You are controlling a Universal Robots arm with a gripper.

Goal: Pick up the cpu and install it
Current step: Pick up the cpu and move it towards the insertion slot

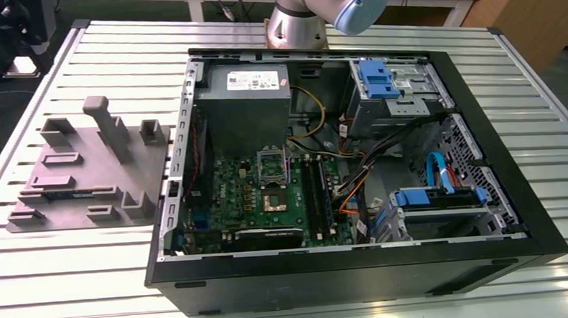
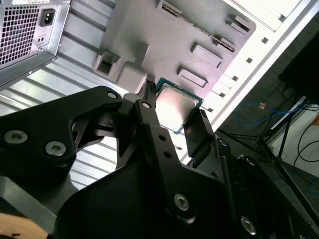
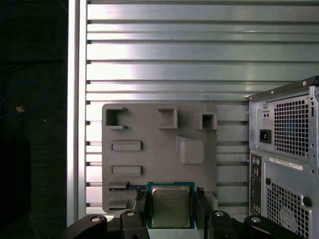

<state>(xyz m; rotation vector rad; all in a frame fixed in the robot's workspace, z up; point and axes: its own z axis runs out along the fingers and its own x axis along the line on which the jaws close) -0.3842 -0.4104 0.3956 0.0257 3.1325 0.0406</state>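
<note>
Above grey moulded plastic tray (image 3: 159, 149) on slatted metal table (image 3: 174, 50): clamping small silver-topped square cpu (image 3: 170, 206) by opposite edges in black two-finger tool (image 3: 170, 211), apparently lifted clear. Past pick-up, short of install; calls for level carry, square alignment over dark square motherboard socket (image 1: 271, 197).

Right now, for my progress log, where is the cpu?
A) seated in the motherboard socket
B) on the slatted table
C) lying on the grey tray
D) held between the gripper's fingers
D: in the first wrist view the cpu sits clamped in the gripper, held clear of the grey tray.
</note>
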